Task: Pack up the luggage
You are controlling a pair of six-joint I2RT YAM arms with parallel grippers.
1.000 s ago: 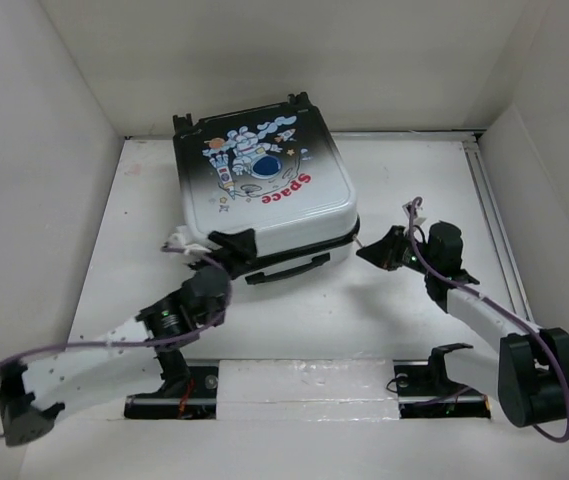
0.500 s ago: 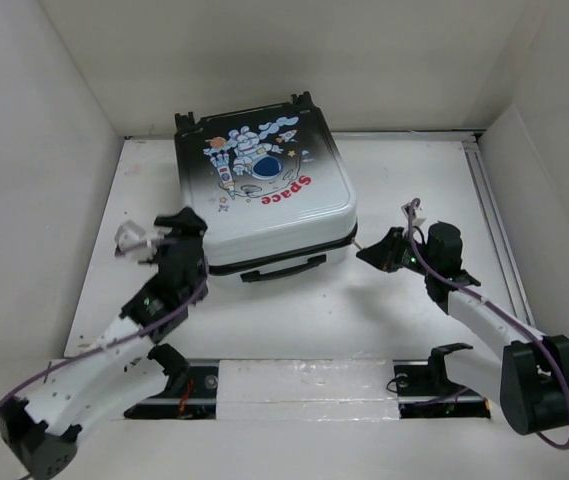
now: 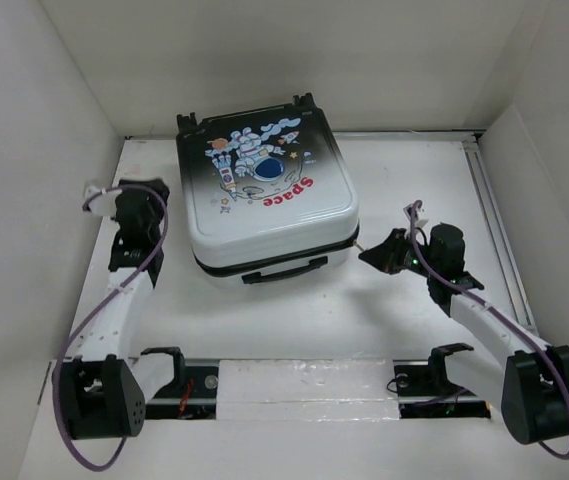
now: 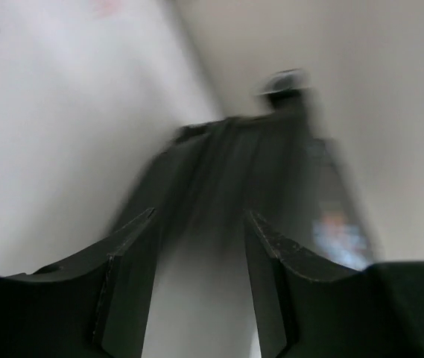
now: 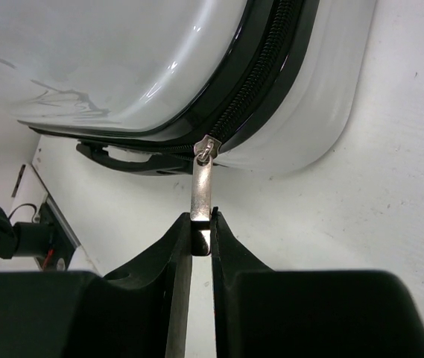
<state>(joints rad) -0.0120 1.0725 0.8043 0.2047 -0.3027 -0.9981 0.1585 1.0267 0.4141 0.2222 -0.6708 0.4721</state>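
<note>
Where it sits: small hard-shell wheeled suitcase (image 3: pixel 264 215), white-to-black shell, flat on the white table (image 3: pixel 414 170), centre-far, between the two arms.
Lid: down, printed side up.
Writing: red word "Space" (image 3: pixel 299 188) on the lid, running at a slant from the top camera; cartoon astronaut print (image 3: pixel 254 160) just beyond it.
Wheels: black wheels (image 3: pixel 302 101) on the far edge, by the back wall.
Handle: black carry handle (image 3: pixel 284 270) on the near side, facing the arm bases.
Zip: black zipper track (image 5: pixel 264 82) runs round the seam between the shell halves; metal zipper pull (image 5: pixel 203 179) stands out from it at the near-right corner.
Right gripper (image 5: pixel 200 224): jaws narrow, pinching the free end of the zipper pull; pull stretched straight between slider and fingers.
Left gripper (image 3: pixel 129 198): off the suitcase's left side, near it but not touching.
Left wrist view: motion-blurred; fingers (image 4: pixel 126 283) apart with nothing between them, dark side of the suitcase ahead.
</note>
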